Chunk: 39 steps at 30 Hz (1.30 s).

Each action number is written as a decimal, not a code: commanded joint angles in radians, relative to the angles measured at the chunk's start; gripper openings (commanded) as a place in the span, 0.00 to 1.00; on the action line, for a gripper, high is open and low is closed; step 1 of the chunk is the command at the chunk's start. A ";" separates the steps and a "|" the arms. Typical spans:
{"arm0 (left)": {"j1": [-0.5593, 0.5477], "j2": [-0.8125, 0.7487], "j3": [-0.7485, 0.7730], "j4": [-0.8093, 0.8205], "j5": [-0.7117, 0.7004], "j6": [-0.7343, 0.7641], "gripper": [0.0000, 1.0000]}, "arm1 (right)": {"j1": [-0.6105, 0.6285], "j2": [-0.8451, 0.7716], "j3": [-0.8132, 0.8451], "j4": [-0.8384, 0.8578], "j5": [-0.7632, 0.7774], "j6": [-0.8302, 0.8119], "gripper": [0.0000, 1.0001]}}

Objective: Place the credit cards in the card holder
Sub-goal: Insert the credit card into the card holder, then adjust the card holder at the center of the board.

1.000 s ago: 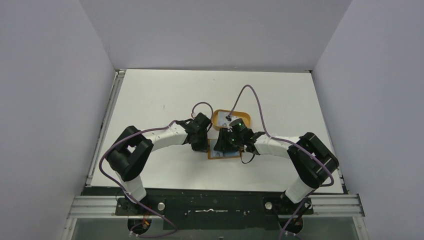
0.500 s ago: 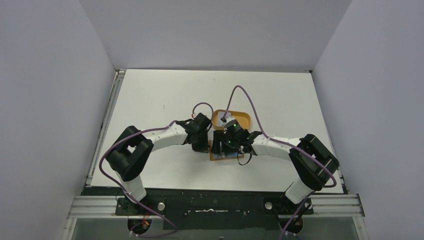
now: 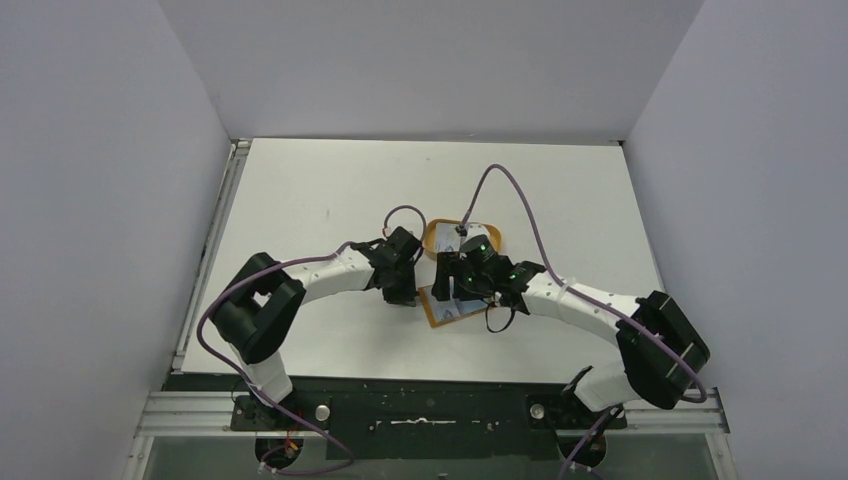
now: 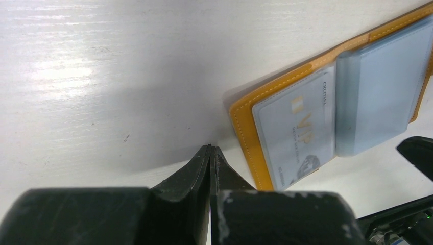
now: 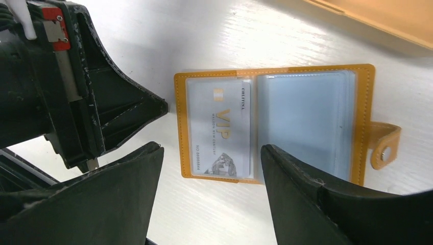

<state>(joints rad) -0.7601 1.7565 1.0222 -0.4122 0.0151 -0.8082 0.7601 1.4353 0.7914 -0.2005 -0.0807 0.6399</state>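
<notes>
Card holder (image 5: pixel 258 127) lies open and flat on the white table (image 4: pixel 102 76), at the centre of the right wrist view and near the middle of the top view, just below the orange tray (image 3: pixel 437 238). Its left half has a pale credit card (image 5: pixel 219 127) with gold VIP lettering tucked inside a clear pocket. The right half shows a stack of bluish clear sleeves (image 5: pixel 311 117), and a closure tab (image 5: pixel 384 145) with a snap sticks out past the right edge. The right gripper (image 5: pixel 212 153) is spread wide, its two dark fingers framing the bottom of that view on either side of the card, with nothing pinched; whether it touches the holder cannot be told. The left gripper (image 4: pixel 210 153) is pressed together to a point, its tip down at the table just beside the holder's left edge, at the lower centre of the left wrist view.
</notes>
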 commanded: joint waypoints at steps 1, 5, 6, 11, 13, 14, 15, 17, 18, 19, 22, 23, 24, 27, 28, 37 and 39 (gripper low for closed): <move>0.004 -0.061 -0.013 0.027 -0.007 -0.002 0.00 | -0.019 -0.084 0.027 -0.021 0.077 -0.011 0.70; 0.013 -0.070 -0.012 0.035 -0.001 -0.001 0.00 | -0.131 -0.146 0.001 -0.052 0.064 -0.037 0.67; 0.016 -0.070 -0.011 0.044 0.008 0.001 0.00 | -0.171 -0.159 -0.008 -0.052 0.042 -0.049 0.66; 0.022 -0.056 -0.001 0.067 0.040 0.001 0.00 | -0.280 -0.125 -0.007 -0.063 -0.069 -0.125 0.66; 0.023 -0.052 0.006 0.067 0.042 0.003 0.00 | -0.280 -0.097 0.000 -0.069 -0.080 -0.145 0.67; 0.024 -0.051 0.008 0.065 0.041 0.002 0.00 | -0.280 -0.084 0.000 -0.066 -0.078 -0.150 0.68; 0.026 -0.051 0.009 0.062 0.040 0.003 0.00 | -0.280 -0.072 0.003 -0.068 -0.066 -0.155 0.68; 0.029 -0.053 0.010 0.051 0.036 0.003 0.00 | -0.280 -0.042 0.010 -0.084 -0.029 -0.161 0.68; 0.030 -0.056 0.009 0.048 0.032 0.003 0.00 | -0.281 -0.030 0.013 -0.095 -0.009 -0.162 0.67; 0.031 -0.059 0.002 0.043 0.029 0.002 0.00 | -0.283 -0.020 0.014 -0.101 0.008 -0.161 0.66; 0.034 -0.075 -0.015 0.039 0.023 -0.001 0.00 | -0.287 0.000 0.003 -0.120 0.043 -0.156 0.56; 0.034 -0.083 -0.022 0.037 0.018 -0.002 0.00 | -0.289 0.004 -0.004 -0.121 0.050 -0.156 0.52; 0.035 -0.090 -0.028 0.037 0.015 -0.004 0.00 | -0.291 0.008 -0.009 -0.125 0.056 -0.156 0.49; 0.035 -0.106 -0.044 0.036 0.012 -0.006 0.00 | -0.291 -0.003 -0.031 -0.133 0.077 -0.149 0.39; 0.035 -0.113 -0.049 0.036 0.011 -0.006 0.00 | -0.291 -0.012 -0.041 -0.134 0.078 -0.146 0.36; 0.035 -0.153 -0.082 0.035 0.006 -0.013 0.00 | -0.290 -0.096 -0.129 -0.157 0.109 -0.114 0.13; 0.036 -0.161 -0.088 0.031 0.001 -0.011 0.00 | -0.289 -0.126 -0.144 -0.165 0.105 -0.101 0.10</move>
<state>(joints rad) -0.7311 1.6524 0.9398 -0.3958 0.0307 -0.8093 0.4717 1.3907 0.6666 -0.3622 -0.0101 0.5125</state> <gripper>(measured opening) 0.002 0.129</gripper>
